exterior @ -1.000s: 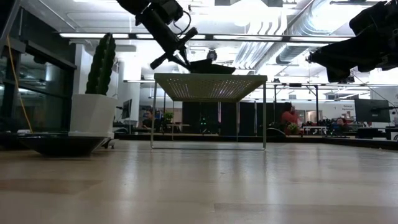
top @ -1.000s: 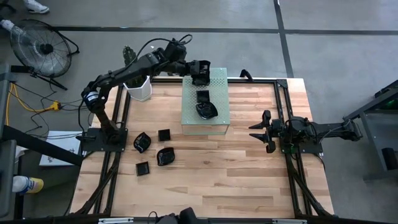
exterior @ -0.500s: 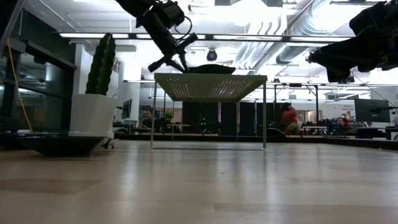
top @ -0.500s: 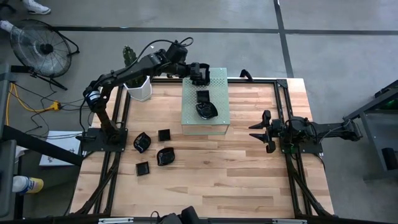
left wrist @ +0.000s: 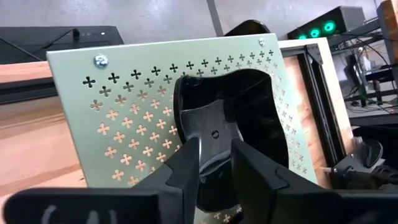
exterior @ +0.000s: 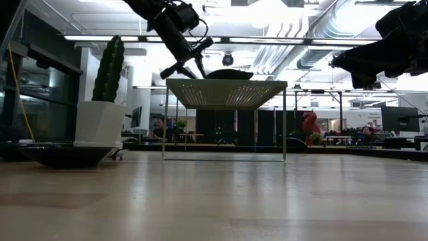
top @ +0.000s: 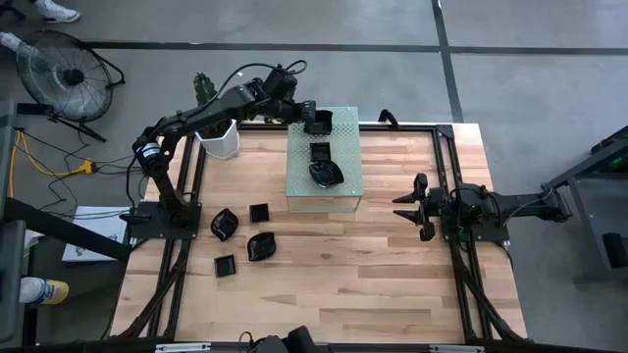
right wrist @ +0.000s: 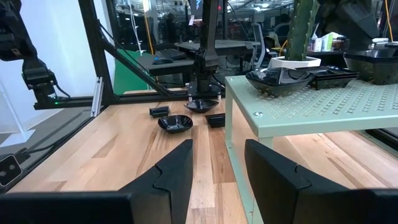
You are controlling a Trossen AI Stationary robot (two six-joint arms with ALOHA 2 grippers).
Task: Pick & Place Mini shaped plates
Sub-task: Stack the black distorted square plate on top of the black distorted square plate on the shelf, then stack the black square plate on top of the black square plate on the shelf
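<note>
Since a second ago, the left gripper (top: pixel 310 115) has let go of the dish it carried to the pale green perforated stand (top: pixel 339 194) and sunk a little over that stand's far edge. Its jaws now stand slightly apart, straddling the near rim of that plate (left wrist: pixel 227 124) without pinching it; in the left wrist view the glossy black dish lies flat on the perforated top just ahead of the fingers (left wrist: pixel 249 168). From above, this plate (top: pixel 319 121) sits at the stand's far edge, with a square plate (top: pixel 320 152) and a rounder plate (top: pixel 325 173) in a row behind it toward the table's middle. Four more mini plates lie on the wooden table (top: pixel 392 284) to the left: one (top: pixel 224 225), a small square one (top: pixel 259 212), a round one (top: pixel 261 246) and another square (top: pixel 226 265). A white cactus pot (top: pixel 221 139) stands by the left arm. The right gripper (top: pixel 414 207) waits at the table's right side, jaws spread, holding nothing.
</note>
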